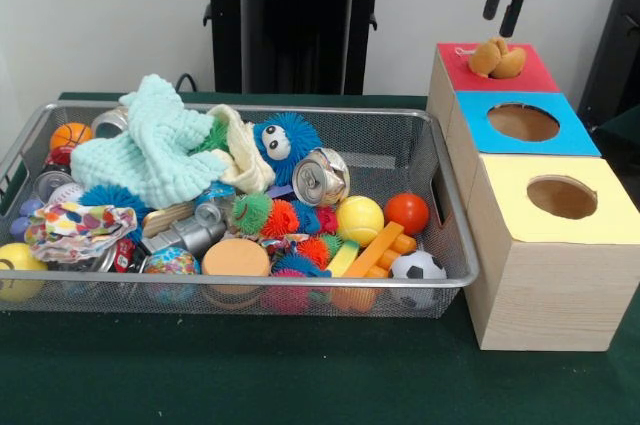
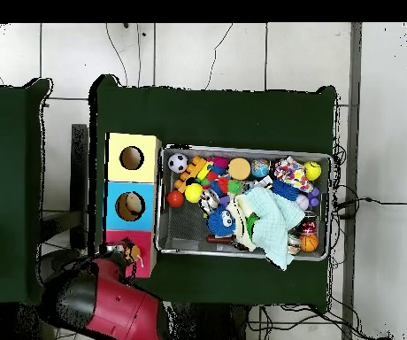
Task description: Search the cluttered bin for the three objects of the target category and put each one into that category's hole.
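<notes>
- The gripper (image 1: 504,5) hangs just above the red-topped box at the table's far right end in the front view, jaws slightly apart and holding nothing.
- A tan toy (image 1: 497,59) sits on the hole (image 1: 497,65), covering it.
- The bin (image 1: 455,270), heaped with toys, balls, cans and a mint cloth (image 1: 150,150), fills the table's middle, touching the boxes.
</notes>
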Motion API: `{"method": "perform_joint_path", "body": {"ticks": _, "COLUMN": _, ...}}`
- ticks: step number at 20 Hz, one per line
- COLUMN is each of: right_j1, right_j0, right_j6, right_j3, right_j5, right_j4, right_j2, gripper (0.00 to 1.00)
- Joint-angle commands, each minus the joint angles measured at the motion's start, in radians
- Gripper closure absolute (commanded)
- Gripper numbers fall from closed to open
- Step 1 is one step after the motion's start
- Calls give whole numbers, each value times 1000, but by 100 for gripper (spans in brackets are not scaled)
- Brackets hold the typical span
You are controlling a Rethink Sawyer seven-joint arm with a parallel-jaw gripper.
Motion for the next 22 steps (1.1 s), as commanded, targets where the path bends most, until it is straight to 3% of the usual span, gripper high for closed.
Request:
{"method": "perform_joint_path", "body": {"ticks": 1, "right_j1": -20, "right_j0": -66, "right_j6": 131, "right_j3": 13, "right_j5": 70, "right_j4": -1, "right_j2": 55, "gripper": 0}}
{"method": "perform_joint_path", "body": {"ticks": 5, "right_j1": -40, "right_j0": -89, "right_j6": 87, "right_j3": 52, "right_j5": 43, "right_j4": 1, "right_j2": 103, "gripper": 0}}
{"method": "perform_joint_path", "body": {"ticks": 6, "right_j1": -43, "right_j0": -92, "right_j6": 81, "right_j3": 56, "right_j5": 37, "right_j4": -1, "right_j2": 110, "gripper": 100}}
{"method": "perform_joint_path", "body": {"ticks": 12, "right_j1": -26, "right_j0": -91, "right_j6": 131, "right_j3": 57, "right_j5": 35, "right_j4": 14, "right_j2": 128, "gripper": 100}}
{"method": "perform_joint_path", "body": {"ticks": 22, "right_j1": -33, "right_j0": -120, "right_j6": 130, "right_j3": 109, "right_j5": -22, "right_j4": 58, "right_j2": 199, "gripper": 100}}
